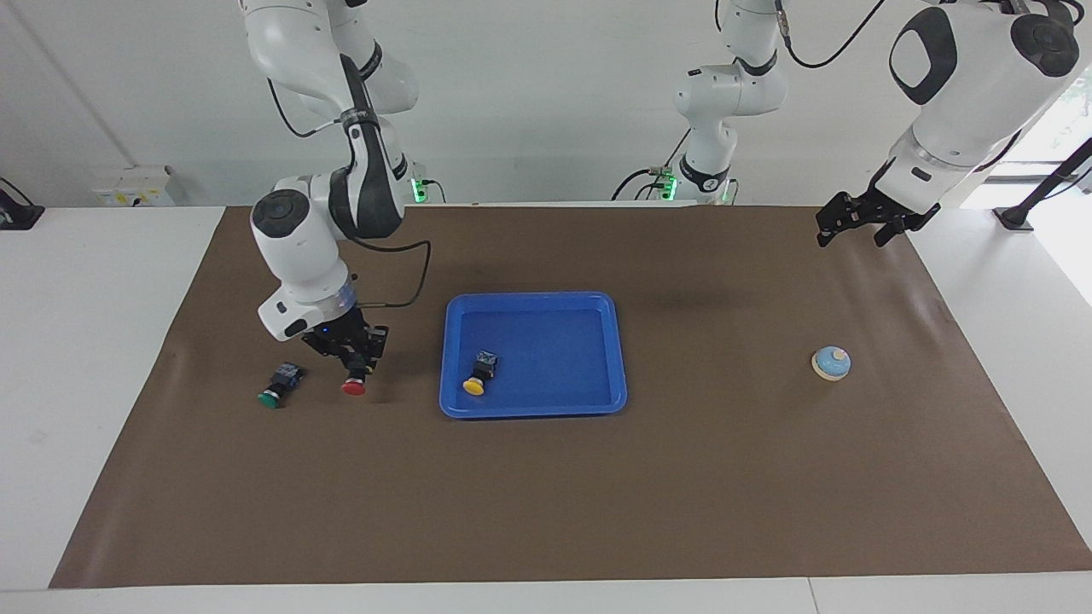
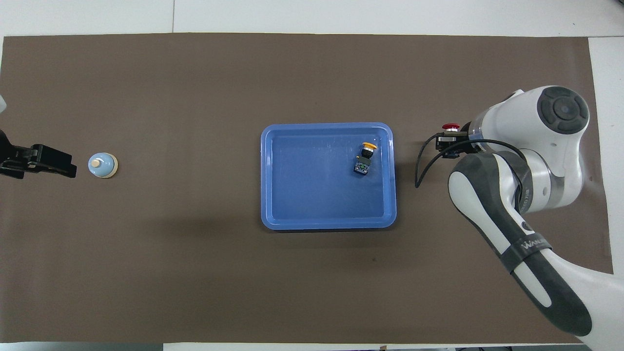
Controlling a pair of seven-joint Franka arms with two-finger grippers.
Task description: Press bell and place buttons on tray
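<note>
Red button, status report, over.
Right end effector shut on red button, lifted beside tray. Left end effector open, waiting. Green button on mat. Path unobstructed.

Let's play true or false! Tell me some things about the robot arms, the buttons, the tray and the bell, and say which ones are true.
1. The yellow button lies in the blue tray. True.
2. The right gripper holds the green button. False: it is shut on the red button, just above the mat beside the tray; the green one lies on the mat.
3. The left gripper is pressing the bell. False: it hangs open in the air, apart from the bell.
4. Two buttons are outside the tray. True.
5. The bell sits in the tray. False: it stands on the mat toward the left arm's end.
</note>
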